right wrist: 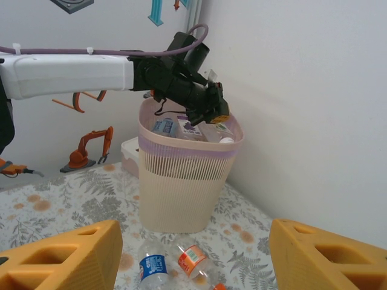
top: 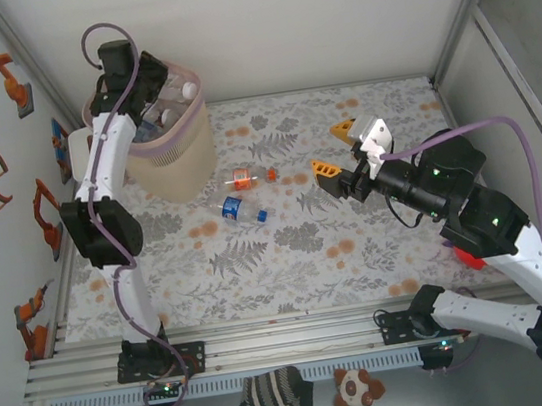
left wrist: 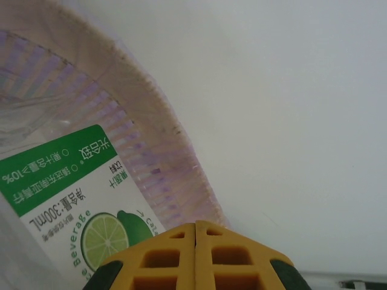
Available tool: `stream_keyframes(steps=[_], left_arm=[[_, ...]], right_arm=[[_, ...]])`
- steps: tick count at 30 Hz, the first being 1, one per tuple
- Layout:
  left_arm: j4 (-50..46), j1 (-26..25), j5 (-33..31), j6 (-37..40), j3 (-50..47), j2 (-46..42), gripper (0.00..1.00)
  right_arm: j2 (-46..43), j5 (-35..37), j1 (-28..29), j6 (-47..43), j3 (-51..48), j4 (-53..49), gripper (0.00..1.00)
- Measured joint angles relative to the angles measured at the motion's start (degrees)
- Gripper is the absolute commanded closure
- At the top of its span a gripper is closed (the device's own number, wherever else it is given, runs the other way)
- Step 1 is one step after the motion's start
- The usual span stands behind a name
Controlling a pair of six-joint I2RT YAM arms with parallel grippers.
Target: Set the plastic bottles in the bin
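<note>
Left gripper closed, empty, over bin, its bottles half hidden by arm, right gripper open, empty.

Left arm, right arm: white shells, black joints, lilac cables; tool fingers yellow-orange, ribbed.

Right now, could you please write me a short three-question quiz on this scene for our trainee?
1. True or false: the left gripper is shut above the bin.
2. How many bottles lie on the table?
3. The right gripper is: A) shut on a bottle; B) open and empty; C) inside the bin.

Key: 1 true. 2 two: the blue-labelled bottle and the orange-labelled bottle. 3 B.
</note>
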Motion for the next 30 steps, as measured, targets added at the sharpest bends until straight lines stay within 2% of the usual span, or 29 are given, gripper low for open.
stream_keyframes(steps=[9, 14, 18, 25, 27, 30], left_arm=[[-1.4, -0.2, 0.0, 5.0, -3.3, -10.3, 1.0], [-1.9, -1.8, -0.2, 8.7, -9.0, -17.0, 0.96], [-2.4, -4.4, -0.9, 13.0, -15.6, -22.1, 0.89], [-3.2, -10.2, -5.0, 18.8, -27.6, -30.6, 0.86], [-3.5, -13.0, -7.5, 19.5, -31.2, -33.2, 0.84], [-3.9, -17.7, -11.3, 19.8, -36.5, -36.3, 0.76]], right_arm=[[0.1, 0.0, 0.0, 0.0, 0.0, 0.1, 0.35], [0.7, -0.5, 0.0, 0.0, 0.0, 1.0, 0.35], [1.1, -0.7, 0.0, 0.0, 0.0, 1.4, 0.35], [1.1, -0.7, 0.0, 0.0, 0.0, 1.4, 0.35], [1.1, -0.7, 0.0, 0.0, 0.0, 1.4, 0.35], [1.1, -0.7, 0.0, 0.0, 0.0, 1.4, 0.35]])
